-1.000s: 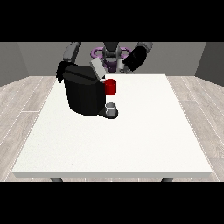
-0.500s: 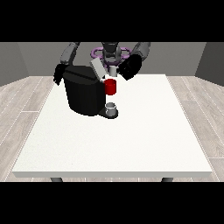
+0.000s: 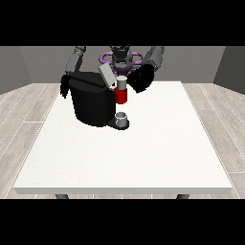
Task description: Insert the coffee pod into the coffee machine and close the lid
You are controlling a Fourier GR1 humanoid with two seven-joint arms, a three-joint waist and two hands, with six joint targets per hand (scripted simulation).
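Right, the grey pod is just over the red thing at the machine; the hand at the view's right is right at it, whether its fingers hold it I cannot tell; a nudge might tip it

Black coffee machine, red thing at the machine, white table.

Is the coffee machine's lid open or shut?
Open: the lid stands tilted up above the coffee machine.
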